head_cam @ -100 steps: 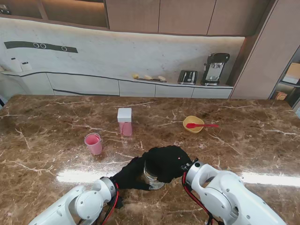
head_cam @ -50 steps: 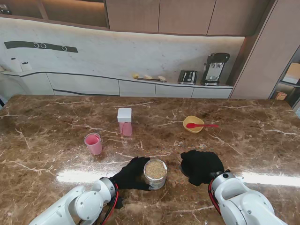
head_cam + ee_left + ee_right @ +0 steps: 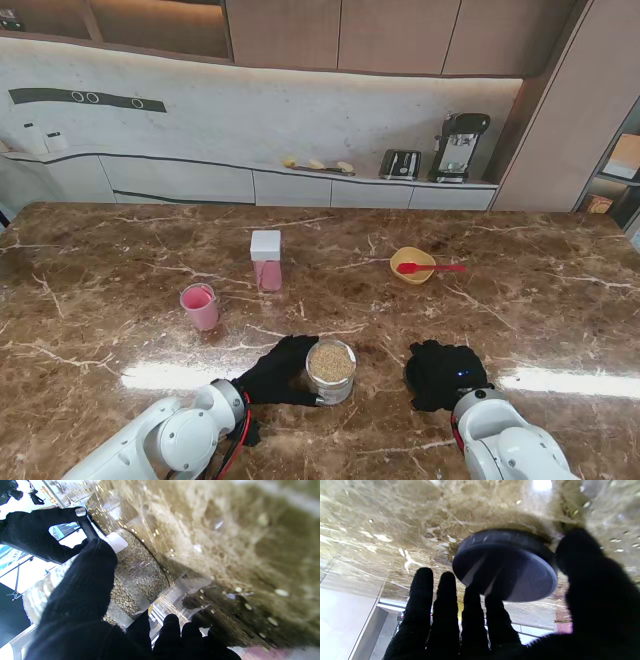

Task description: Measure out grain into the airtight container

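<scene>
**Jar open, lid being set down**

Grain jar (image 3: 331, 370) stands uncovered on the marble table (image 3: 560, 300), near edge, middle, filled with grain. Left hand (image 3: 277, 371) wraps its left side, fingers open against the glass. Right hand (image 3: 444, 374), just right of the jar and apart from it, is letting go of a dark round lid (image 3: 505, 565) on the tabletop. Farther off stand a pink cup (image 3: 200, 306), a white-capped pink container (image 3: 266, 259) and a yellow bowl (image 3: 412, 265) with a red spoon (image 3: 432, 268).

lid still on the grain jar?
No. The grain jar is open with grain showing; the right hand is letting go of the dark lid on the table.
</scene>
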Controlling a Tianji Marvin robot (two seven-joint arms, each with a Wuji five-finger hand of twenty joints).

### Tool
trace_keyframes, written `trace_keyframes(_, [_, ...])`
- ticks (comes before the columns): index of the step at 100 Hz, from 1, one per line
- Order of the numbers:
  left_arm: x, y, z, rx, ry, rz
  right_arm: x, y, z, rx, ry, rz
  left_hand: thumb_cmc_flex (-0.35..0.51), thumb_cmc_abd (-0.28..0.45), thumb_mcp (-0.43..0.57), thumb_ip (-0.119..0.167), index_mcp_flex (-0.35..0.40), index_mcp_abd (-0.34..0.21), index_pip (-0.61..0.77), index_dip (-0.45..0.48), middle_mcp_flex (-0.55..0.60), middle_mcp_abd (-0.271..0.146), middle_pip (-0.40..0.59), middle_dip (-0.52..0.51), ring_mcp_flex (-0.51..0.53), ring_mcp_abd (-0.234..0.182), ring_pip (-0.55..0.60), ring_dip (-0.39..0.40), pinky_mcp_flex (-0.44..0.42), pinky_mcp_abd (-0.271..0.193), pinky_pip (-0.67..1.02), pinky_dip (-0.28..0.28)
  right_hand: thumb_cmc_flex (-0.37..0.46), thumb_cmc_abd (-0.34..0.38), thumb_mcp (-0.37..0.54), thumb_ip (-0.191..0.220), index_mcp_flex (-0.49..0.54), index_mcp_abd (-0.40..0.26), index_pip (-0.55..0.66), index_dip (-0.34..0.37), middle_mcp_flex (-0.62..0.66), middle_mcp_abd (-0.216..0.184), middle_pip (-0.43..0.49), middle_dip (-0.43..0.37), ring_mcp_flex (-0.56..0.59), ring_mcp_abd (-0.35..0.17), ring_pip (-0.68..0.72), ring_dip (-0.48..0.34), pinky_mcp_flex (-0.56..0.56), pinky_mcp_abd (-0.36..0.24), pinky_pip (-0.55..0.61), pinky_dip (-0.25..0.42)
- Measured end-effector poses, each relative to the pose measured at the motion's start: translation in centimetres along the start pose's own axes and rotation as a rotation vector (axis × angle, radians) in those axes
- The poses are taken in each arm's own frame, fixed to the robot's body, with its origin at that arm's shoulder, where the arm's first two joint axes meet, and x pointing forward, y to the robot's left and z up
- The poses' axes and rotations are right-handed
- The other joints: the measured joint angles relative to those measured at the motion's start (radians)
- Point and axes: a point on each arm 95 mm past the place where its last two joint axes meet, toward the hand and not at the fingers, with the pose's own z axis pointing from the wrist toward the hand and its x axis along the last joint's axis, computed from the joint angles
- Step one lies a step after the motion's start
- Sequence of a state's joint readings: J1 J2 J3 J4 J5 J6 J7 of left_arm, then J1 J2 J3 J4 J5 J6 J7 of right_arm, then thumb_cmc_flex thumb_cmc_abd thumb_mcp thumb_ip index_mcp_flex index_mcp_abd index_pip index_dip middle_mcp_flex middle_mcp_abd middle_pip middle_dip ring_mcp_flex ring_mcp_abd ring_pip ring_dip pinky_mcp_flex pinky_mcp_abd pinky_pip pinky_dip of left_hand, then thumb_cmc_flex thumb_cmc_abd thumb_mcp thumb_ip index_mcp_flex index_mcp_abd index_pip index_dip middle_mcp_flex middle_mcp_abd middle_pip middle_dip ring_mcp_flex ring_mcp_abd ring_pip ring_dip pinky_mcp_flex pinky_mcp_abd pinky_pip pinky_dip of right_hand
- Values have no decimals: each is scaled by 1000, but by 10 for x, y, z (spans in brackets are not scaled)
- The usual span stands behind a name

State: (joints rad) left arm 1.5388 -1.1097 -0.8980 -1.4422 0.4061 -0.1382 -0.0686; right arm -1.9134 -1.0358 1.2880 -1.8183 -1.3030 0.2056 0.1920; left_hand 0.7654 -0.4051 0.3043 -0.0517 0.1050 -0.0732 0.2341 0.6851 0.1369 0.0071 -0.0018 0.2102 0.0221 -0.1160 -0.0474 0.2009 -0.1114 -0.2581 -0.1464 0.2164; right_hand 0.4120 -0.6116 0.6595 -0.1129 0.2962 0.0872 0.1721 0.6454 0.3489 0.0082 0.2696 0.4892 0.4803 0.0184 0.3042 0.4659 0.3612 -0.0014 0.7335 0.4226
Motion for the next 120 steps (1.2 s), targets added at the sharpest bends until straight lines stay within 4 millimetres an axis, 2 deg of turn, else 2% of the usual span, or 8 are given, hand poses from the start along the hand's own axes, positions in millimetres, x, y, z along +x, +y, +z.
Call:
trace_keyframes(4, [0,0,0,0,0,0,0,0,0,3,2,4,0,5,0,0,6,0,-15,-9,0,0,0,0,0,0,0,0,0,0,0,0,-25,-1,-14,23,-37,17,-29,-8,-44,0,-21,-13,-43,0,-36,-16,-35,-1,-32,0])
trace_keyframes(23, [-1,-1,-1,-6,2,-1,-3,3,-2,-12,25,42,1,9,0,7,20,1,-198,-168,0,0,0,-4,0,0,0,0,0,0,0,-1,-78,-2,-13,27,-127,42,-77,-8,-167,19,-105,-70,-189,19,-159,-113,-149,-3,-148,-6])
trace_keyframes(40, [-2,-2,-2,-16,15,5,-4,11,-10,-86,31,48,-40,14,-82,9,21,15,-234,-447,0,0,0,-28,0,16,0,-4,0,16,0,-5,-78,-2,-12,27,-139,43,-86,-7,-167,19,-108,-85,-187,19,-159,-125,-159,-6,-170,-12])
trace_keyframes(62, [-4,-4,-5,-6,44,18,-4,19,-15,-135,30,30,-53,-9,-153,11,21,30,-273,-665,0,0,0,-41,1,60,27,-4,18,58,39,-6,-91,1,-6,27,-139,43,-86,-7,-166,19,-108,-85,-187,19,-160,-127,-166,-10,-172,-12])
trace_keyframes(80, [-8,-8,-10,33,49,26,-3,25,-19,-198,44,58,-53,-18,-153,11,21,30,-273,-680,0,0,0,-53,2,81,39,-4,63,93,104,-6,-90,2,1,27,-137,43,-86,-6,-150,19,-108,-85,-185,19,-160,-127,-166,-11,-172,-12])
trace_keyframes(97, [-10,-16,-19,78,55,26,-4,34,-24,-294,55,41,-53,-18,-185,11,21,65,-270,-654,0,0,0,-54,2,126,39,2,92,170,159,-2,-90,14,0,27,-62,31,-76,-4,-43,17,-90,-85,-139,15,-142,-127,-137,-11,-172,-12])
trace_keyframes(113, [-6,-24,-27,120,85,36,-6,40,-25,-353,74,53,-53,-18,-204,11,21,93,-244,-525,0,0,0,-10,2,126,41,37,93,170,172,12,-88,14,-2,27,8,11,-45,-6,43,6,-69,-110,-71,-5,-134,-131,-103,-11,-171,-14])
trace_keyframes(120, [-3,-27,-30,139,100,38,-7,42,-25,-358,78,66,-53,-18,-214,11,21,102,-208,-417,0,-1,0,12,2,126,49,50,93,170,181,26,-87,14,-2,27,35,2,-34,-9,69,4,-69,-111,-44,-6,-133,-142,-93,-11,-169,-24])
